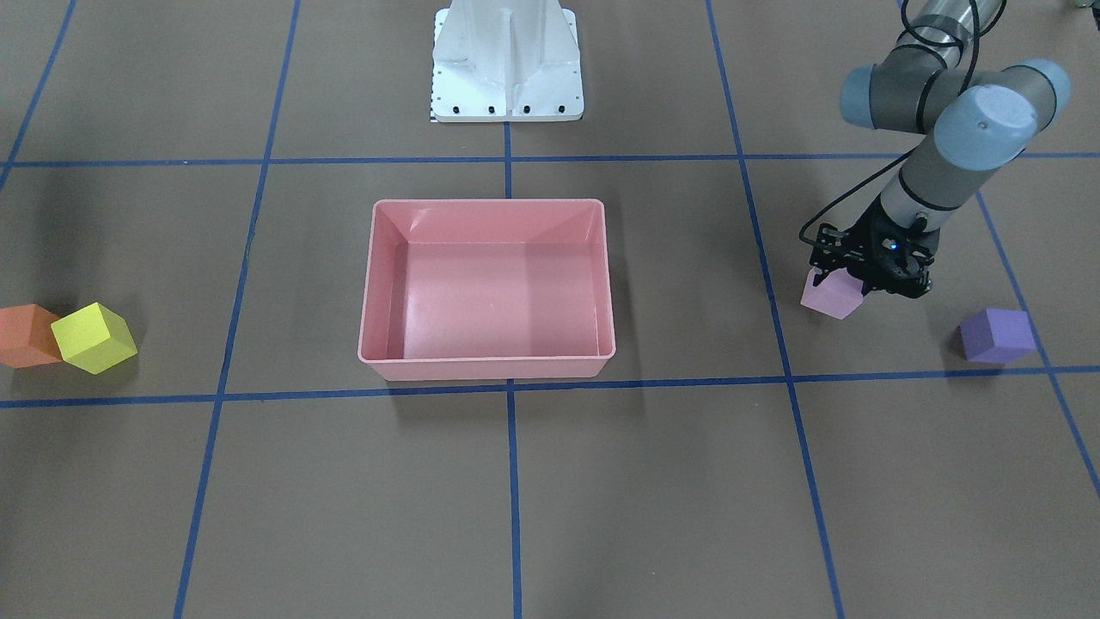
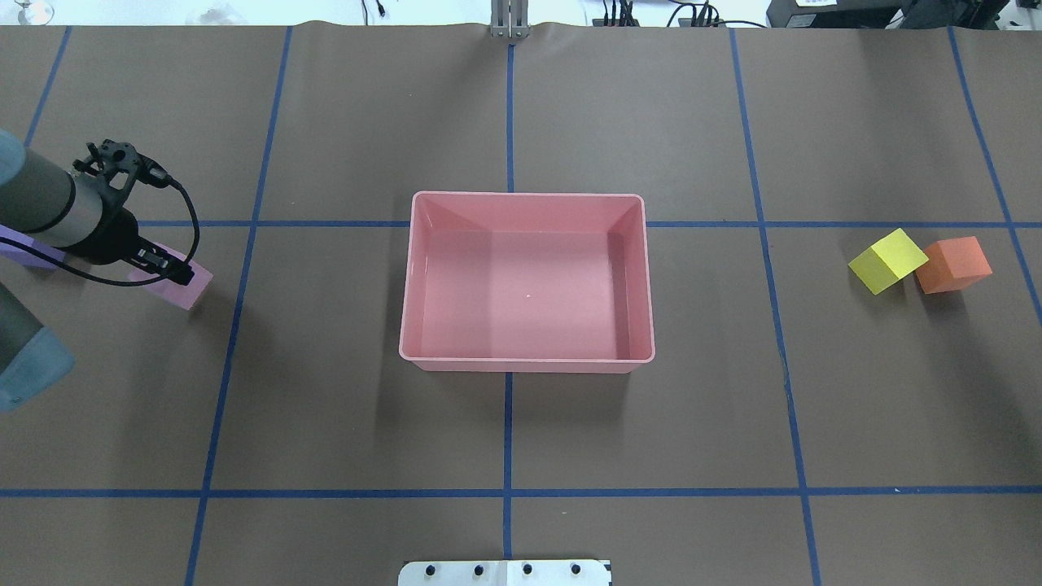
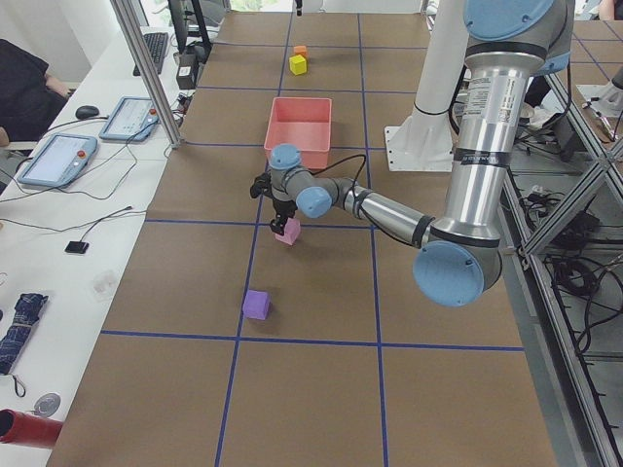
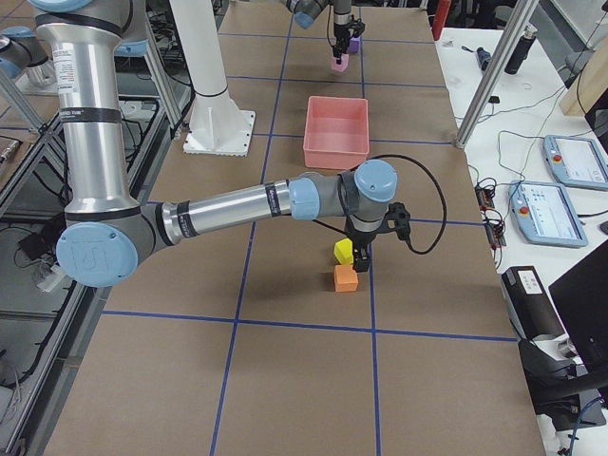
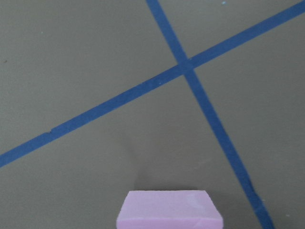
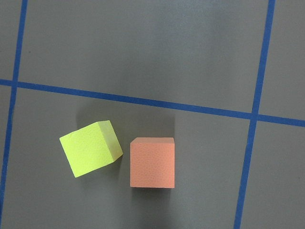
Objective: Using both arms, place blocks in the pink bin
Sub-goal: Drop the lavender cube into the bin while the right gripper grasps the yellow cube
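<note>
The pink bin (image 2: pixel 527 195) stands empty at the table's middle. My left gripper (image 1: pixel 862 277) is down over the light pink block (image 1: pixel 830 297) and looks shut on it, lifted off the table; the block fills the bottom of the left wrist view (image 5: pixel 169 210). The purple block (image 1: pixel 997 335) lies close by. The yellow block (image 2: pixel 887 260) and the orange block (image 2: pixel 954 264) lie side by side at the other end, and both show in the right wrist view (image 6: pixel 90 155). My right gripper (image 4: pixel 361 258) hangs above them; I cannot tell its state.
The white pedestal (image 1: pixel 507 60) stands behind the bin. Blue tape lines (image 2: pixel 508 431) grid the brown table. A desk with tablets (image 3: pixel 63 156) and a metal post (image 3: pixel 146 68) border the operators' side.
</note>
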Controlling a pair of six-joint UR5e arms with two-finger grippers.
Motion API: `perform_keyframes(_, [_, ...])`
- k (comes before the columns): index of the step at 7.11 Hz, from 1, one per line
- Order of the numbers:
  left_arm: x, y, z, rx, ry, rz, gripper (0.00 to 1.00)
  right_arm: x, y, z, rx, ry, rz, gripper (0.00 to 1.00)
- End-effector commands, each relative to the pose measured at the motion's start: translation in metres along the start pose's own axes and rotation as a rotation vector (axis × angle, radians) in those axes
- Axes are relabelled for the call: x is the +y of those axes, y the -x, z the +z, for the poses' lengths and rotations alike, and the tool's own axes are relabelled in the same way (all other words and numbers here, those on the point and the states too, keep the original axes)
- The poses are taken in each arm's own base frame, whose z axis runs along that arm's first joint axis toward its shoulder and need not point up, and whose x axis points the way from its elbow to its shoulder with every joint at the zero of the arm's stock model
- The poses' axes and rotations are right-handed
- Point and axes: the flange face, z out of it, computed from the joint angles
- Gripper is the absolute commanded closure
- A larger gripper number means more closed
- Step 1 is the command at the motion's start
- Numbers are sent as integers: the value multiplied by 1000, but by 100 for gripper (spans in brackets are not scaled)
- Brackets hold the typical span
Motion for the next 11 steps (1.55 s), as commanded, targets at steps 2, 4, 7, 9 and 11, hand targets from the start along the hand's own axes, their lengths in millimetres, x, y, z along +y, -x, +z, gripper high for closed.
perform_keyframes(2, [-47,-35,-75,4,1,-117,100,-23,62,26,-9,-3,-113,0])
perform_keyframes(4, [-86,-67,-117,79,-28,-233,100,-24,87,64,-17,20,-203,0])
perform_keyframes(7, [-143,-158,-181,193,-101,-467,100,-37,92,120,8,42,-285,0])
perform_keyframes(9, [-151,-259,-195,293,-70,-552,100,-33,97,149,42,85,-297,0])
perform_keyframes(11, [-148,-298,-172,271,-82,-553,100,-46,112,168,40,109,-317,0])
